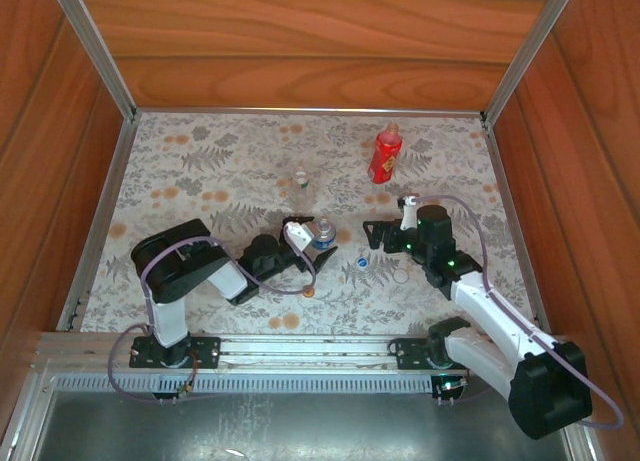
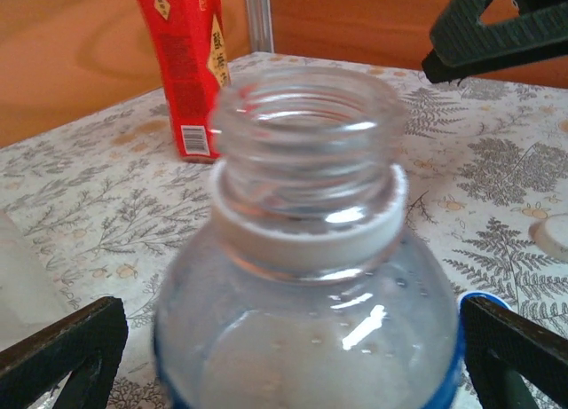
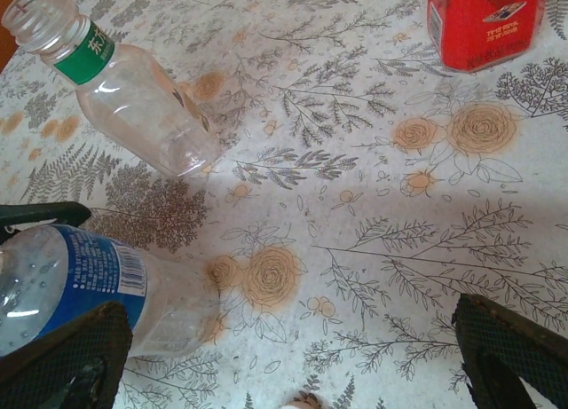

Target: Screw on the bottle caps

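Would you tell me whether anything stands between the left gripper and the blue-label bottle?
Nothing visible does. The blue-label bottle already stands upright inside the open left gripper, with its neck uncapped.

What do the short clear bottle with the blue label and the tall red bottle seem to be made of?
The short clear bottle: likely glossy transparent plastic; glints, moulded neck thread. The tall red bottle: probably plastic, printed red wrap; uncertain.
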Available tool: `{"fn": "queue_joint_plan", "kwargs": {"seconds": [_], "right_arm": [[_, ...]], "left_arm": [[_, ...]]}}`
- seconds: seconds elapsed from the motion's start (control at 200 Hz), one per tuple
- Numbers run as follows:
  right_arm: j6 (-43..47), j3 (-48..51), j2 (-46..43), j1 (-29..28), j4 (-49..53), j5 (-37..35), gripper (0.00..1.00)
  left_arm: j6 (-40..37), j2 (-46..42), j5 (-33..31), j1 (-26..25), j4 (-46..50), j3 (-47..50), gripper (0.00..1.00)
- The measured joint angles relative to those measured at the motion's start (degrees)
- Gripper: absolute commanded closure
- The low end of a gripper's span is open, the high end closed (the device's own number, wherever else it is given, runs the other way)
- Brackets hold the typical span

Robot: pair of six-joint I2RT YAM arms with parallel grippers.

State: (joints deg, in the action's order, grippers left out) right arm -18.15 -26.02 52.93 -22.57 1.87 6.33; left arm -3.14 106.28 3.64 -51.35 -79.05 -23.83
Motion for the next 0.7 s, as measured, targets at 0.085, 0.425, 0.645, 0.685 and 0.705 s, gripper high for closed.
{"fn": "queue_joint_plan", "kwargs": {"seconds": [0.085,0.425,0.645,0.685,0.705], "right_arm": [[-0.04,0.02,0.39,0.0,-0.52,0.02,0.01],[-0.7,0.22,1.16,-0.04,-2.16,0.61,0.02],[-0.63,0.22,3.23,-0.07,-2.78,1.33,0.02],[-0.63,0.22,3.48,-0.09,-2.75,1.44,0.02],[-0.63,0.22,3.5,-0.13,-2.75,1.46,0.02]], "left_arm": [[0.48,-0.02,1.92,1.29,-0.22,0.2,0.0],[2.86,-0.02,11.13,3.3,-0.35,-1.22,0.23],[2.93,0.2,13.84,4.13,-0.74,-1.29,0.19],[2.97,0.44,14.19,4.31,-0.74,-1.29,0.18],[2.95,0.57,14.32,4.39,-0.74,-1.29,0.18]]}}
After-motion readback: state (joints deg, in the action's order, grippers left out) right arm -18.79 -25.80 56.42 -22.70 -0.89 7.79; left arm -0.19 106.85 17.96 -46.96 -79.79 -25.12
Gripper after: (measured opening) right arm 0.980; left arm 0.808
